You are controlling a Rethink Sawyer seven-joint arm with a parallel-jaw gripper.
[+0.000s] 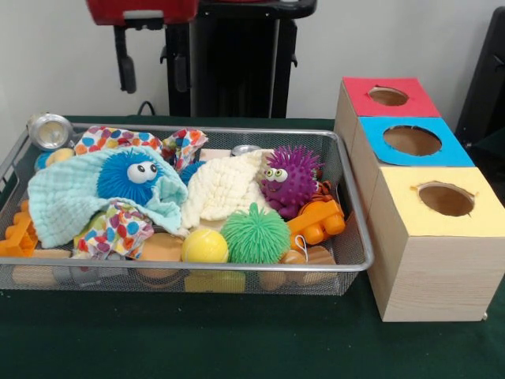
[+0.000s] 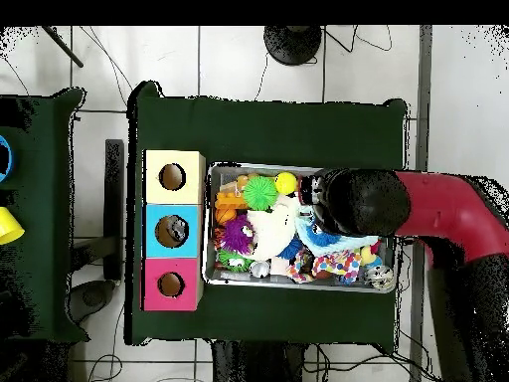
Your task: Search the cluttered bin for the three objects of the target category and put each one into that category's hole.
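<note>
The wire mesh bin (image 1: 353,207) stands on the green table, full of toys and cloths. One shiny metal can (image 1: 49,130) lies in its far left corner; it also shows in the overhead view (image 2: 379,279). A second silvery can (image 1: 246,149) peeks out by the far rim between the cloths. I see a third can inside the blue-surround hole. The blue-surround hole (image 1: 412,140) is the middle one of the wooden box (image 1: 430,272), right of the bin. My gripper (image 1: 152,69) hangs open and empty, high above the bin's near side. In the overhead view my arm (image 2: 363,199) hides it.
Blue (image 1: 130,178), purple (image 1: 289,178) and green (image 1: 254,234) spiky balls, a smooth yellow ball (image 1: 205,246), orange blocks (image 1: 316,223) and several cloths fill the bin. The red-surround hole (image 1: 387,96) and the yellow-surround hole (image 1: 446,199) flank the blue one.
</note>
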